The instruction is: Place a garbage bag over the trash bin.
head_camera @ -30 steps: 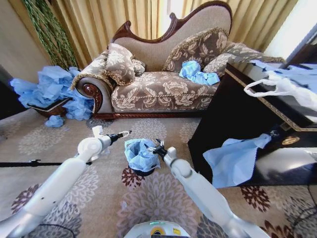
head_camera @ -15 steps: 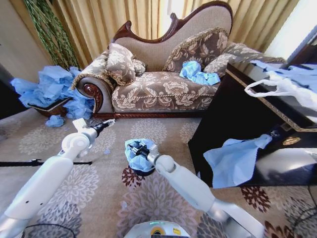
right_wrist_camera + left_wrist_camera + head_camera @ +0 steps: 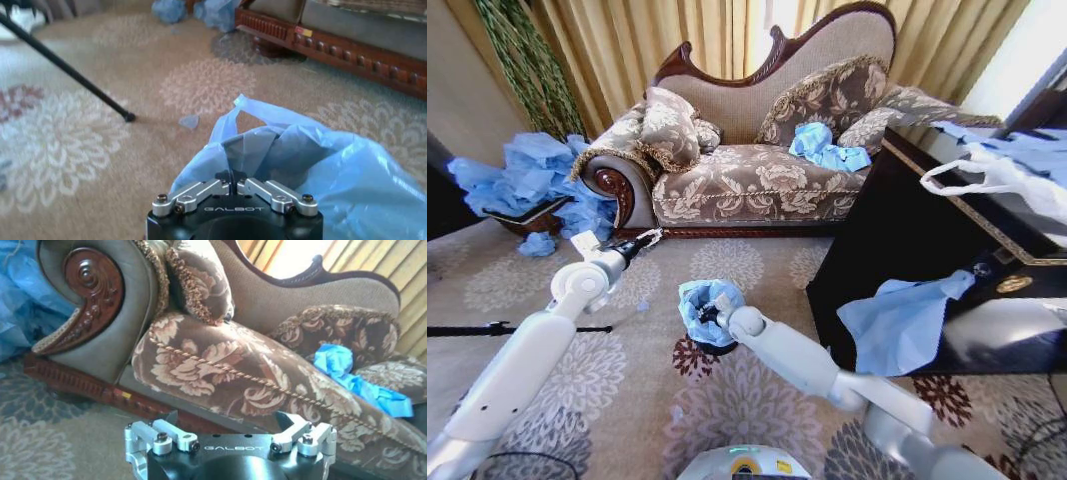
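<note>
The garbage bag point(image 3: 697, 298), thin light-blue film, is bunched over the top of the trash bin point(image 3: 718, 348), whose black base shows below it on the carpet. My right gripper point(image 3: 711, 312) sits at the bin's mouth, shut on a fold of the bag. In the right wrist view the right gripper point(image 3: 232, 181) has its fingers closed together on the garbage bag point(image 3: 303, 152). My left gripper point(image 3: 651, 238) hangs well to the left of the bin, near the sofa's foot. In the left wrist view the left gripper point(image 3: 230, 422) is open and holds nothing.
A patterned sofa point(image 3: 757, 180) stands behind the bin, with blue bags point(image 3: 825, 148) on its seat. A black table point(image 3: 907, 240) at right carries a hanging blue bag point(image 3: 897, 320) and a white bag point(image 3: 997, 175). More blue bags point(image 3: 527, 175) are piled at left. A black pole point(image 3: 487, 328) lies on the carpet.
My left arm has pulled back from the bin, leftward and toward the sofa. My right gripper has crossed from the bin's right rim toward its left side, over the bag.
</note>
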You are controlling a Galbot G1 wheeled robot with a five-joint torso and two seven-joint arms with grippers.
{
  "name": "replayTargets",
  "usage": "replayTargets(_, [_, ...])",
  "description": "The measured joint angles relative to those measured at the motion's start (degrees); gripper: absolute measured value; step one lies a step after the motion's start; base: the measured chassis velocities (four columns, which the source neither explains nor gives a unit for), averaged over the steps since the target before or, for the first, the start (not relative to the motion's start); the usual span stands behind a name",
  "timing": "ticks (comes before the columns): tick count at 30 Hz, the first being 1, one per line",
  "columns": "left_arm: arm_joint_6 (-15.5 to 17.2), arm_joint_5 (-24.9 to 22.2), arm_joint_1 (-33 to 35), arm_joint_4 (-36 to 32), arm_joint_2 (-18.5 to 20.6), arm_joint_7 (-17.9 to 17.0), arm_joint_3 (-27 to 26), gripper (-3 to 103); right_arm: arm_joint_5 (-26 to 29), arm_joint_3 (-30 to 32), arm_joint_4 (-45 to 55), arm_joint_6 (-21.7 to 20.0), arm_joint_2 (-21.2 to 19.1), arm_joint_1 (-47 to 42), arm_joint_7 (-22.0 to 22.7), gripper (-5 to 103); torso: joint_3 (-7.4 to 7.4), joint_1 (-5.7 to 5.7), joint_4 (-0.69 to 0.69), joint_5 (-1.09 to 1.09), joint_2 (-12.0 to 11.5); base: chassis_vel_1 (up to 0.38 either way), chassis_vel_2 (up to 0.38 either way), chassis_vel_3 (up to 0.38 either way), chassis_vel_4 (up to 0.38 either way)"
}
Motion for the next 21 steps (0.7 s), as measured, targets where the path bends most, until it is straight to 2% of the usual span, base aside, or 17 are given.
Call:
replayTargets(5, [0.1,-0.4,-0.3,-1.2,-0.4,0.0,-0.7,98,-0.6,-3.4,-1.4,-1.5,-0.2,3.0,-1.3,0,0.00,0.00,-0.01,0.00,0.0,0.000,0.000,0.000,0.000])
replayTargets(8, [-0.3,0.0,0.1,-3.2,-1.9,0.4,-2.7,98,-3.7,-5.7,-4.6,-2.3,0.0,4.6,-5.0,0,0.00,0.00,-0.03,0.00,0.0,0.000,0.000,0.000,0.000])
replayTargets(9, [-0.3,0.0,0.1,-3.2,-1.9,0.4,-2.7,98,-3.7,-5.7,-4.6,-2.3,0.0,4.6,-5.0,0,0.00,0.00,-0.03,0.00,0.0,0.000,0.000,0.000,0.000])
replayTargets(10, [-1.6,0.9,0.7,-3.6,-2.3,1.0,-3.6,99,-5.0,-5.9,-5.8,-2.2,0.3,4.7,-6.0,0,0.00,0.00,-0.03,0.01,0.0,0.000,0.000,0.000,0.000])
replayTargets(12, [-5.5,5.4,1.8,-3.7,-3.1,2.6,-4.7,99,-7.3,-6.0,-8.5,-1.8,1.2,4.5,-7.7,0,0.00,0.00,-0.02,0.00,0.0,0.000,0.000,0.000,0.000])
replayTargets(13, [-5.5,5.4,1.8,-3.7,-3.1,2.6,-4.7,99,-7.3,-6.0,-8.5,-1.8,1.2,4.5,-7.7,0,0.00,0.00,-0.02,0.00,0.0,0.000,0.000,0.000,0.000])
replayTargets(14, [-7.8,8.8,2.6,-3.6,-3.6,3.6,-5.3,100,-8.8,-6.0,-9.9,-1.3,1.8,4.3,-8.4,0,0.00,0.00,-0.03,0.00,0.0,0.000,0.000,0.000,0.000])
replayTargets(17, [-14.1,23.8,6.0,-2.6,-4.9,7.3,-9.0,100,-15.0,-5.3,-14.1,0.3,3.9,3.9,-11.1,0,0.00,0.00,-0.02,0.00,0.0,0.000,0.000,0.000,0.000])
replayTargets(18, [-15.2,26.5,7.3,-2.5,-5.1,8.3,-10.7,100,-16.5,-5.1,-14.8,0.6,4.3,3.8,-11.8,0,0.00,0.00,-0.02,0.00,0.0,0.000,0.000,0.000,0.000])
replayTargets(19, [-15.2,26.5,7.3,-2.5,-5.1,8.3,-10.7,100,-16.5,-5.1,-14.8,0.6,4.3,3.8,-11.8,0,0.00,0.00,-0.02,0.00,0.0,0.000,0.000,0.000,0.000])
replayTargets(21, [-16.2,28.5,10.5,-2.7,-5.2,9.8,-14.9,100,-18.9,-5.0,-15.4,0.9,4.5,4.0,-12.9,0,0.00,0.00,0.00,0.00,0.0,0.000,0.000,0.000,0.000])
